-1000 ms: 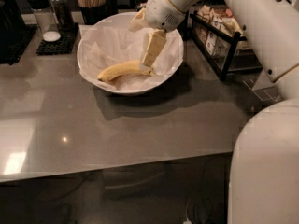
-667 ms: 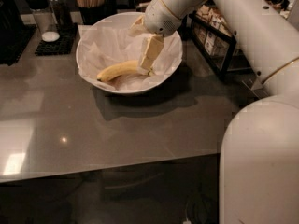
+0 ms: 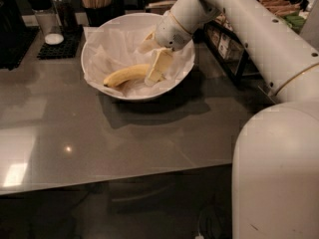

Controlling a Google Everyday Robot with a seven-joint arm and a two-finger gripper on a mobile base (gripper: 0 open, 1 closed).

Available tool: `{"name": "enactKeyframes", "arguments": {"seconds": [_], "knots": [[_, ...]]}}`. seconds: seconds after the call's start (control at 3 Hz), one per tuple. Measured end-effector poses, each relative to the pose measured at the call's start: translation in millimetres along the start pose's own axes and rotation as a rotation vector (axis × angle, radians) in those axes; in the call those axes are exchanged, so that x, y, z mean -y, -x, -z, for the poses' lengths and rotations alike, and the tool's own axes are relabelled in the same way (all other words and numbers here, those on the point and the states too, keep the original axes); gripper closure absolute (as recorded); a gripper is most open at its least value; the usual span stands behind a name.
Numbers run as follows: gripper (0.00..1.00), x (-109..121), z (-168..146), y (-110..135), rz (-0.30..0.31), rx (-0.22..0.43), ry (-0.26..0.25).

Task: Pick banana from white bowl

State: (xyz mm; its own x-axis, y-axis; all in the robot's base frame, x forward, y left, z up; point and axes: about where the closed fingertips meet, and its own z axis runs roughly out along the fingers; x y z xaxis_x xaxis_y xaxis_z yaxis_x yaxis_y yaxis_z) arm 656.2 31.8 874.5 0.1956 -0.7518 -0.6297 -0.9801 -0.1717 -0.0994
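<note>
Your gripper (image 3: pixel 155 69) is down inside the white bowl (image 3: pixel 137 95), right at the right end of the banana (image 3: pixel 124 75), which lies on the crinkled paper lining (image 3: pixel 114 49). It's open, not clamped on anything

Banana (image 3: pixel 124 75) R end behind pincer (image 3: pixel 152 77)

1. Worktop (image 3: pixel 99 143): grey, smooth, semi-gloss, with bright light reflections.
2. White bowl (image 3: pixel 138 96): smooth rim, lined with crinkled matt paper (image 3: pixel 112 51).
3. Banana (image 3: pixel 124 75): smooth, matt yellow peel.
4. Gripper (image 3: pixel 155 69), inside bowl at banana's right end: cream, smooth, plastic-looking. Arm shell (image 3: pixel 259 39): smooth white.
</note>
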Motion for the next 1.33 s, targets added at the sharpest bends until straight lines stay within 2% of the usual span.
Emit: {"name": "enactKeyframes", "arguments": {"seconds": [0.33,0.67,1.0,1.33], "knots": [[0.20,-3,-13,-8,-0.030,0.007,0.018],[0.25,-5,-25,-9,-0.044,0.010,0.026],[0.40,-6,-32,-9,-0.059,0.006,0.016],[0.60,-7,-31,-10,-0.080,-0.003,-0.018]]}}
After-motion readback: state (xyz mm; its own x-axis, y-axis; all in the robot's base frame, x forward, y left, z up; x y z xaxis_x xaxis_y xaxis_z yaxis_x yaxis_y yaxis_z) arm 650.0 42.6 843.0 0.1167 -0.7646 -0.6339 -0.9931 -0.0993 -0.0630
